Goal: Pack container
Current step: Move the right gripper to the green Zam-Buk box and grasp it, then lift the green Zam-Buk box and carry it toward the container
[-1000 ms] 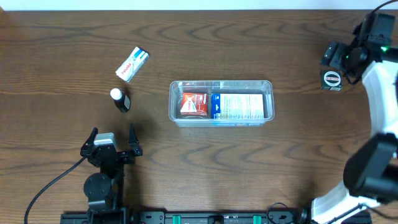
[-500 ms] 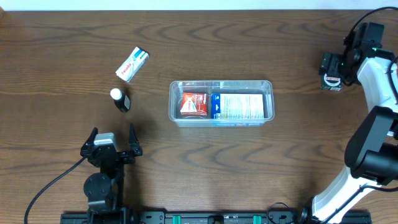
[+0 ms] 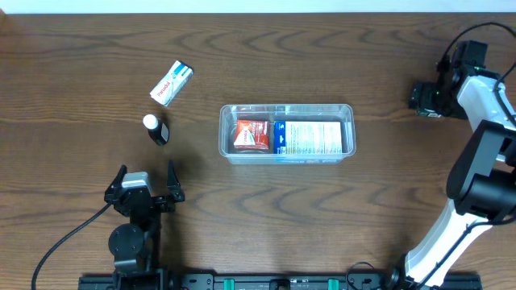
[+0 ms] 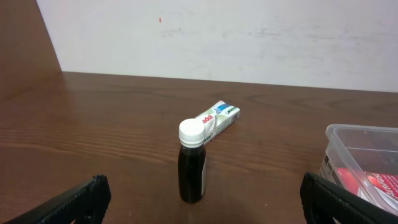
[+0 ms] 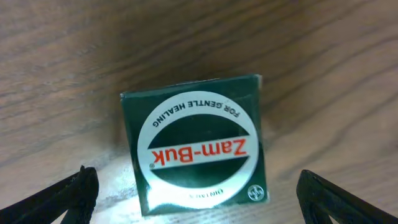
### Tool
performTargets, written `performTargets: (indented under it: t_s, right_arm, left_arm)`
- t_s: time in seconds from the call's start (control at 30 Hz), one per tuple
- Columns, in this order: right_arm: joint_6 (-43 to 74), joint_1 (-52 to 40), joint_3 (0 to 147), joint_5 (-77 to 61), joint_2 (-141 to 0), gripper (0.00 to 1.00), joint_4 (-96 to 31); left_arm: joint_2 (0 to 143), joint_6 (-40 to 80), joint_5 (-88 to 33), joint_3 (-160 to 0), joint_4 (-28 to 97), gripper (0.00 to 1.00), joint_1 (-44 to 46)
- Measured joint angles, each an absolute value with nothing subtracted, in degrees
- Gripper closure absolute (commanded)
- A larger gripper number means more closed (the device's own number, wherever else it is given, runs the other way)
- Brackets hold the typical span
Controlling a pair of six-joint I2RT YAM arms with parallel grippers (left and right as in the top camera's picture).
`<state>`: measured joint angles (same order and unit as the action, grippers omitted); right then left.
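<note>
The right gripper (image 5: 196,191) is standing fully open at the far right of the table (image 3: 363,209). Its fingers (image 5: 59,199) are flanking a small green box (image 5: 199,149) without touching it. The box is lying flat on the wood, label upward.

The left gripper (image 3: 146,172) is standing open and empty at the near left. Just beyond it, a dark bottle (image 4: 191,163) with a white cap is standing upright, and a white carton (image 4: 219,117) is lying farther back.

The container (image 3: 287,106) is sitting at the table's centre, well apart from both grippers. It is holding a red box (image 3: 251,134) on the left and a white-and-blue box (image 3: 309,137) on the right.
</note>
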<state>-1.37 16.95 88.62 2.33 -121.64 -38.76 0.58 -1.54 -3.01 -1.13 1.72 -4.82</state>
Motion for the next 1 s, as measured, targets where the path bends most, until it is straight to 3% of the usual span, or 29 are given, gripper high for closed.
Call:
performTargets:
  t_s: [0.1,0.2,0.47,0.83,1.0]
  right_arm:
    - [-1.7,16.9,88.6,2.3,-122.2,0.01,-38.3]
    - [-2.1,17.0,88.6,2.2,-122.4,0.10,-38.1]
    - [-2.3,17.0,88.6,2.1,-122.4,0.21,-37.0]
    - [-4.5,16.9,88.6,1.8,-123.2,0.21,-35.5]
    - [-5.6,16.9,88.6,1.5,-123.8,0.31,-35.2]
  left_arm:
    - [0.6,-1.5,-3.0,-1.1,1.7,0.02,-4.8]
    - [0.6,-1.5,-3.0,-1.1,1.7,0.02,-4.8]
    - [0.6,-1.5,-3.0,-1.1,1.7,0.02,-4.8]
    - [0.6,-1.5,-3.0,-1.1,1.7,0.02,-4.8]
    - [0.6,-1.5,-3.0,-1.1,1.7,0.02,-4.8]
